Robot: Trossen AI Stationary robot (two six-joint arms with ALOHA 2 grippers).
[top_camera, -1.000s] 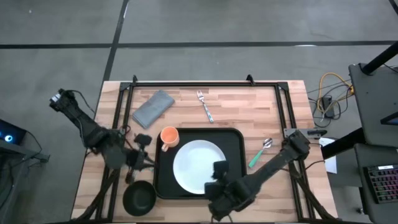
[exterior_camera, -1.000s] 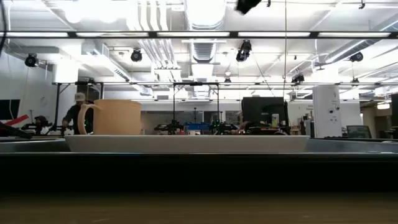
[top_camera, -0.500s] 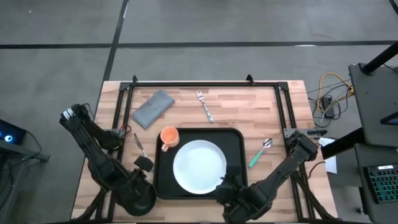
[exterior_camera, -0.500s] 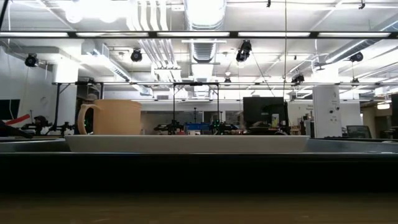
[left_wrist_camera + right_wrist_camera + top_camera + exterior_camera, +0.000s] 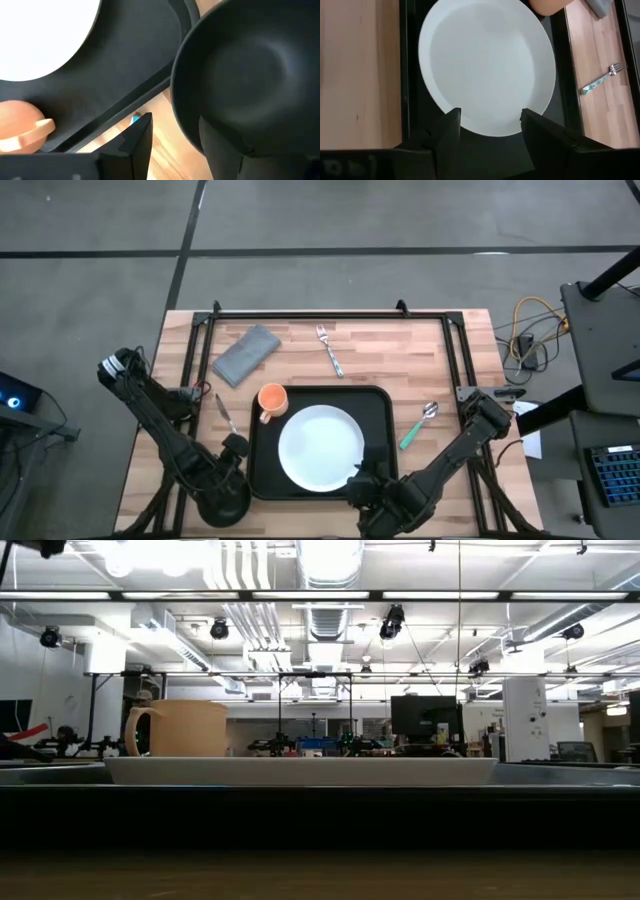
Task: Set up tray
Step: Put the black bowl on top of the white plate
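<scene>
Risk assessment. The black bowl sits off the tray, just beside the tray's near-left corner and close to the near edge of the surface. The left end effector straddles the bowl's rim: one finger lies inside the bowl, the other finger outside it, between bowl and tray wall. Judged hazard: if the jaws close unevenly or the arm lifts on a shallow bite, the smooth rim could slip and the bowl could tip, or be pushed off the near edge. The outer finger stands close to the tray's rim; a sideways move could knock the tray and disturb the orange mug at its far-left corner.

End effectors. The left one is partly spread around the bowl's rim; whether the fingers already press on it cannot be told. The right end effector is spread and empty, hovering over the near edge of the white plate, touching nothing visible.

Task item location. The tray lies at the middle of the surface, carrying plate and mug. Away from the tray lie a fork and grey napkin on its far side, a green-handled spoon to its right, and a knife to its left.
</scene>
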